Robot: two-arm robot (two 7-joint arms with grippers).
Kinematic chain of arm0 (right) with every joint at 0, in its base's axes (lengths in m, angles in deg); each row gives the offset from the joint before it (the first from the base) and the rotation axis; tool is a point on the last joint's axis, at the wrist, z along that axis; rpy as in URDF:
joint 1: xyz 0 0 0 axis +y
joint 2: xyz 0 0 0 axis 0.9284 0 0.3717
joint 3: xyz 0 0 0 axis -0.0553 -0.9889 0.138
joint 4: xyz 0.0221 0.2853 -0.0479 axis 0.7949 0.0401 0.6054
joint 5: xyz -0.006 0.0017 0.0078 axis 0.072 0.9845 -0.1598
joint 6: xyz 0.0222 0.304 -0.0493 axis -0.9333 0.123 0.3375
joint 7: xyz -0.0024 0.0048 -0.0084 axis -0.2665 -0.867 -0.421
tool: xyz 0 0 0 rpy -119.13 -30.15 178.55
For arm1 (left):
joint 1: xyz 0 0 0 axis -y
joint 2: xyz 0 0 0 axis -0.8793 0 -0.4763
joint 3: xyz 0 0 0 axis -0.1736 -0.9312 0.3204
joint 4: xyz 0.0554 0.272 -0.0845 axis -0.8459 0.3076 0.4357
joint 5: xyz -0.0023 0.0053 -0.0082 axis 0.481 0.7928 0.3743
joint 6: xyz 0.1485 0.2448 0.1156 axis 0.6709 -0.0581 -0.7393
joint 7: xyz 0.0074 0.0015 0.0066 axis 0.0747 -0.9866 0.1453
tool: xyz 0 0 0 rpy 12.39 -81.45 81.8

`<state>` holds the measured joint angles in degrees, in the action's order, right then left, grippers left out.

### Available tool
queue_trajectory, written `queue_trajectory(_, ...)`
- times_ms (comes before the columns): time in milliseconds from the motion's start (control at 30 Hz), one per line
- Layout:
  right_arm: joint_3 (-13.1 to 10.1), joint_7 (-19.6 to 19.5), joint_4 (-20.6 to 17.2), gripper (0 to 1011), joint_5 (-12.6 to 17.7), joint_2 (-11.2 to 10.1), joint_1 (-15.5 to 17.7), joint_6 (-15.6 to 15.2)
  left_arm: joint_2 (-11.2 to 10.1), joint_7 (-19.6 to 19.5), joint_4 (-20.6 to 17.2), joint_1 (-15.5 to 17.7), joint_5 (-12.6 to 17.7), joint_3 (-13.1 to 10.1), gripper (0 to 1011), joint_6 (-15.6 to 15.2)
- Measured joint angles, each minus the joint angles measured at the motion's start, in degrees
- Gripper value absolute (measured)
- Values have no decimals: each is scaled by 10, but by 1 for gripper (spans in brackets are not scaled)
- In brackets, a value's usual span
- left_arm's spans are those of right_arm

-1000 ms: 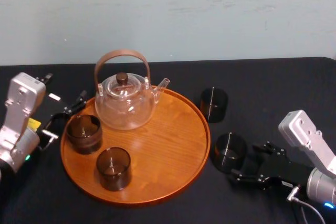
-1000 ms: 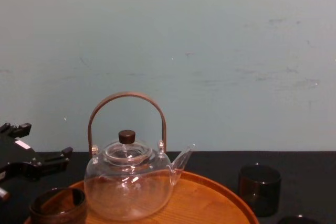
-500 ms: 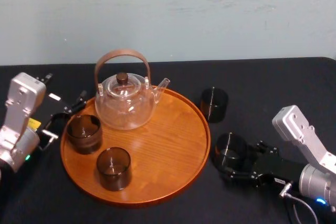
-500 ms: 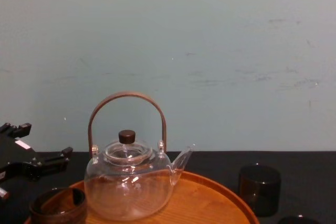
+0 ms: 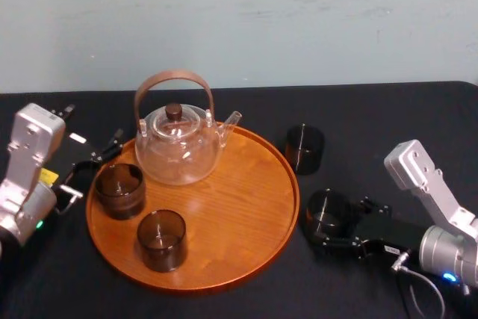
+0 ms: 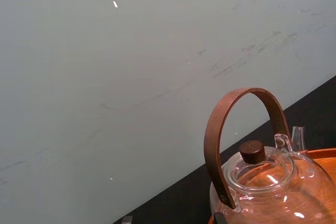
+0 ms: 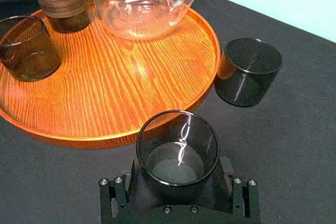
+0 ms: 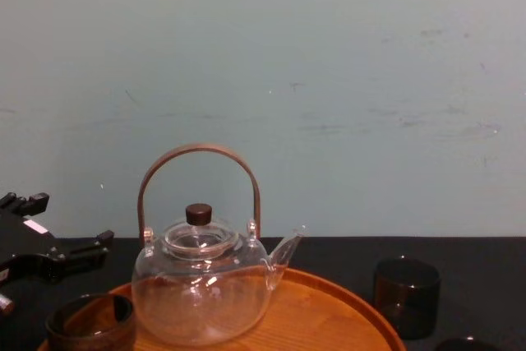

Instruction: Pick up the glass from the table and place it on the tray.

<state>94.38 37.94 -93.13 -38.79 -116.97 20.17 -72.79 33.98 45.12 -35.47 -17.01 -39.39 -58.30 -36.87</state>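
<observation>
The tray (image 7: 121, 77) is glossy grained wood, the teapot (image 5: 179, 156) clear glass. The smoky glass (image 7: 177, 150) looks smooth; the black table cover (image 5: 388, 117) seems matt cloth.

Worktop (image 5: 388, 117): black, matte, running back to a pale blue-green wall (image 5: 299, 20).

Directly on it, three items:
- Tray (image 5: 231, 207): round, orange-brown wood, low raised rim. Sits left of centre and takes up most of the middle of the worktop.
- Near glass (image 5: 326, 213): dark, upright, open end up, just beside the tray's right rim, toward the front edge.
- Far glass (image 5: 304, 147): dark, upright, also just off the right rim, farther back. It stands apart from the near glass.
</observation>
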Motion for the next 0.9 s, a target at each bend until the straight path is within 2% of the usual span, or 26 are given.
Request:
queue_trajectory(567,20,1,36,1002,6,14,-39,-5,0,0,0,0,0,0,1001,0)
queue_trajectory(900,24,1,39,1002,4,16,-42,-3,0,0,0,0,0,0,1001,0)
